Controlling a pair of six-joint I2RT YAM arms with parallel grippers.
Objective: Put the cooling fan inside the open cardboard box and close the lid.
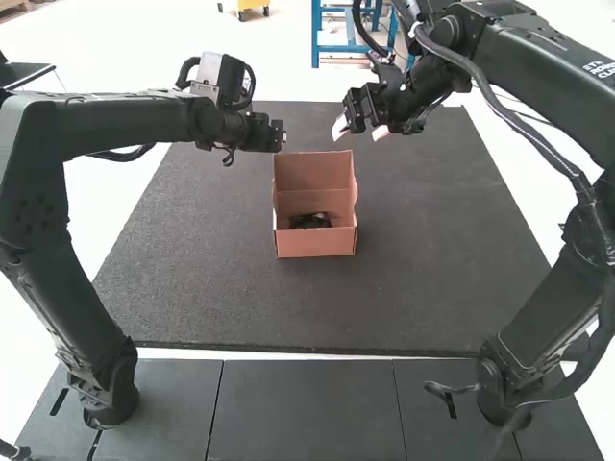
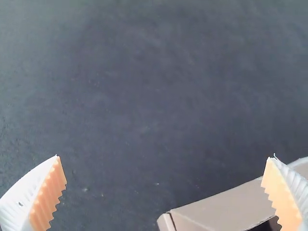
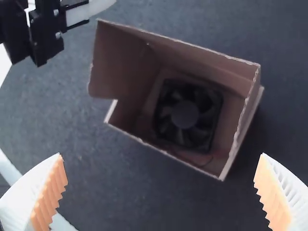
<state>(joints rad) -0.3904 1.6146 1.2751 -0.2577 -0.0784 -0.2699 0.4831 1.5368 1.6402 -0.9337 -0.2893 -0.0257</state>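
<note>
The cardboard box [image 1: 315, 240] stands open in the middle of the black mat, its lid flap [image 1: 313, 171] upright at the back. The black cooling fan [image 1: 309, 221] lies flat on the box floor, also seen from above as the fan [image 3: 188, 116] inside the box [image 3: 125, 62]. My left gripper [image 1: 279, 135] hovers open just behind the flap's left top corner; a box corner [image 2: 226, 211] shows near its right finger. My right gripper [image 1: 357, 131] hangs open above and behind the flap's right corner. Nothing is between the orange pads [image 3: 48, 190] of the right gripper [image 3: 159, 192].
The black mat [image 1: 432, 250] spreads wide on all sides of the box. Its front edge meets dark floor tiles [image 1: 307, 408] near the arm bases. The left gripper [image 3: 43, 24] appears beyond the lid flap in the right wrist view.
</note>
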